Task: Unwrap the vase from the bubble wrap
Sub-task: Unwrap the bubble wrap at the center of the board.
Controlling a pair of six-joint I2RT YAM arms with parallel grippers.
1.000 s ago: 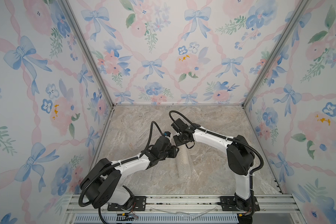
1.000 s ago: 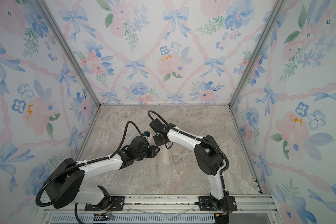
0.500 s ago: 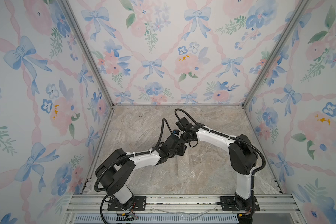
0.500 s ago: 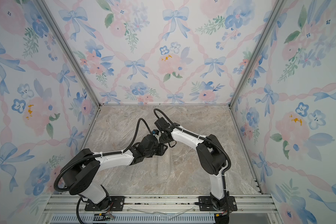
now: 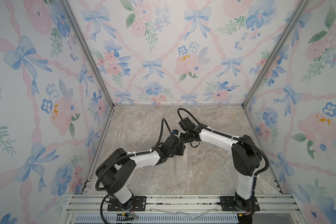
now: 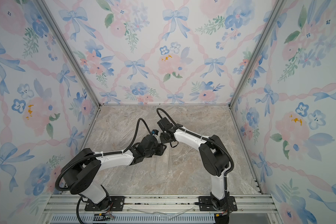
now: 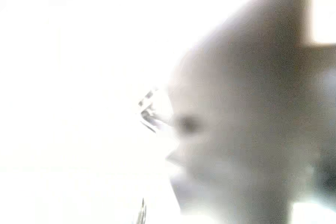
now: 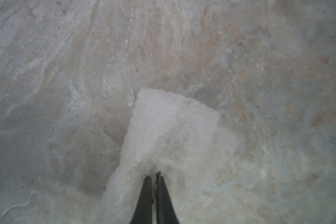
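where floral wallpaper (image 5: 163,48) with blue bows and pink ribbons covers three walls, a grey-beige marble-look worktop (image 5: 144,126) fills the booth, edged in front by an aluminium rail (image 5: 182,201) carrying both arm bases. the bubble wrap (image 5: 182,166) lies near the worktop's middle, between the two arms, a pale, creased, nearly see-through sheet in both top views. in the right wrist view it bunches up white and frosty. the right end effector (image 8: 153,175) is closed to a narrow slit, pinching a fold of the wrap. the left end effector (image 5: 179,150) hangs just beside it. its wrist view is washed out, so i cannot tell how far it is open.
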